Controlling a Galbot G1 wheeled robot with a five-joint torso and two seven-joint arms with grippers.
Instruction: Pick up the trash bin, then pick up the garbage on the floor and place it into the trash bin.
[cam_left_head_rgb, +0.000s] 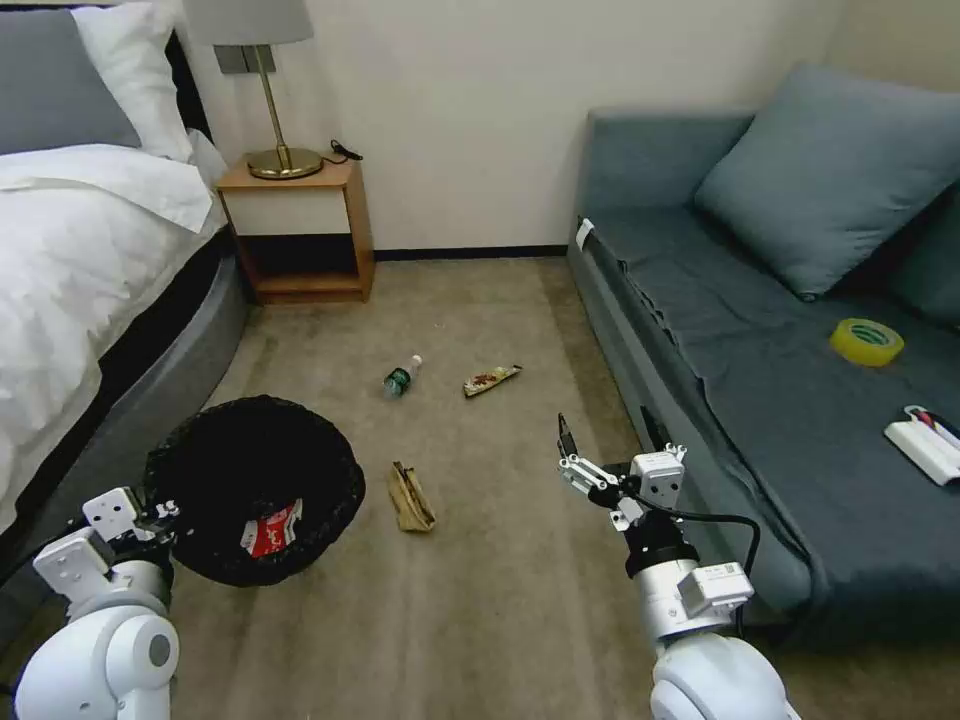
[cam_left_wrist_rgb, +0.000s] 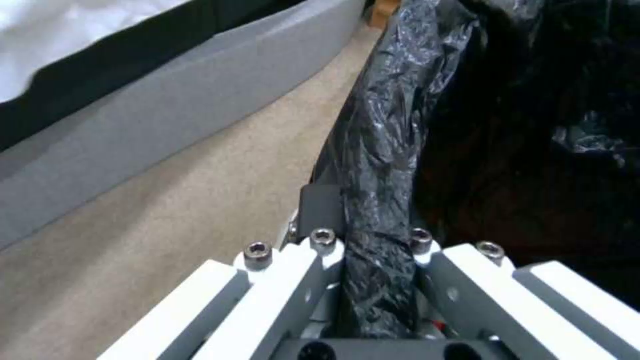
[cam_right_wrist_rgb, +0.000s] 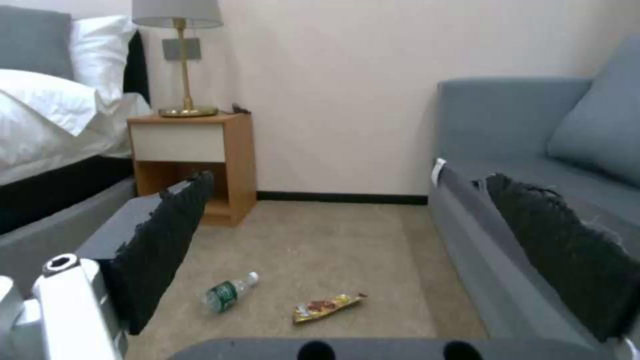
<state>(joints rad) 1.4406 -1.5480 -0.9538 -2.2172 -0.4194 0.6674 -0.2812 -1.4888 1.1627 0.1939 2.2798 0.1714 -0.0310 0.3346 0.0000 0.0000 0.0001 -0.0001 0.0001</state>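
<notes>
Head view shows the trash bin (cam_left_head_rgb: 255, 488) held above the carpet (cam_left_head_rgb: 480, 600) beside the bed (cam_left_head_rgb: 70, 270), low on the robot's left, its black bag (cam_left_head_rgb: 330, 470) wrinkled over the rim. A red-and-white packet (cam_left_head_rgb: 272, 528) lies inside the bin. The left gripper (cam_left_head_rgb: 165, 512) sits at the bin's near-left edge; in the left wrist view the left gripper (cam_left_wrist_rgb: 373, 240) has its jaws closed tight on a fold of the bag-covered rim (cam_left_wrist_rgb: 380, 165), which runs up between the fingers (cam_left_wrist_rgb: 320, 202).

The right gripper (cam_left_head_rgb: 612, 440) hangs above the carpet, close to the front edge of the sofa (cam_left_head_rgb: 760, 400), with its jaws spread wide and nothing between them. In the right wrist view the right gripper (cam_right_wrist_rgb: 373, 240) has its two dark pads (cam_right_wrist_rgb: 167, 235) far apart, with a bottle and a wrapper in view on the floor between them.

Three pieces of garbage lie on the carpet. The tan paper wad (cam_left_head_rgb: 410, 497) is just to the right of the bin. The clear bottle (cam_left_head_rgb: 400, 377) with a green label lies farther off, towards the nightstand (cam_left_head_rgb: 295, 230), and the snack wrapper (cam_left_head_rgb: 491, 379) lies just to its right. The right wrist view has the bottle (cam_right_wrist_rgb: 229, 293) and the wrapper (cam_right_wrist_rgb: 327, 307) side by side but apart.

On the sofa seat rest a yellow tape roll (cam_left_head_rgb: 866, 341) and a flat white box (cam_left_head_rgb: 925, 444). A lamp (cam_left_head_rgb: 262, 90) stands on the nightstand
</notes>
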